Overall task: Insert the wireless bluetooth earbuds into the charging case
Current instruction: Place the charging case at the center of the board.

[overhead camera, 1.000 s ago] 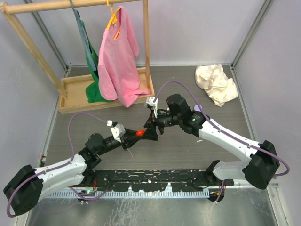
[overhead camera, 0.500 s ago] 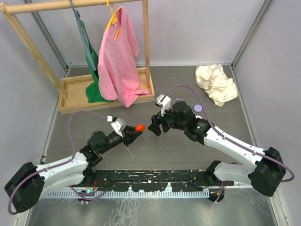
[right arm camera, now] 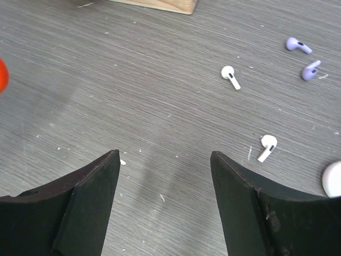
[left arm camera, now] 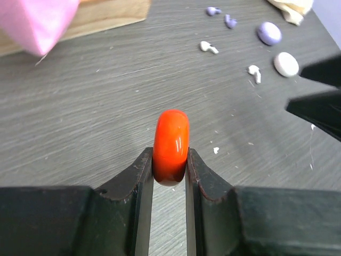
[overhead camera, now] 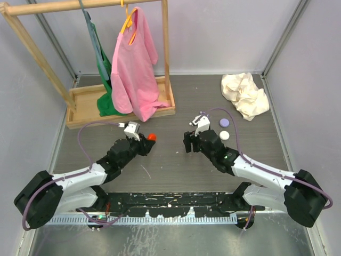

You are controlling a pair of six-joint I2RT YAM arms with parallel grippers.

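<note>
Left jaws closed tight on red charging case (left arm camera: pixel 171 145), gripped edge-on. Right jaws spread wide, holding nothing, over grey table (right arm camera: pixel 133 80). Lilac case (left arm camera: pixel 269 33) and white case (left arm camera: pixel 286 64) lie near each other. Two white earbuds (right arm camera: pixel 230 76) and two lilac earbuds (right arm camera: pixel 298 45) lie loose on table ahead of right jaws.

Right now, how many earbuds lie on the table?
4: white earbud mid-table, second white earbud near the white case, two lilac earbuds farther back. Others may be hidden.
</note>
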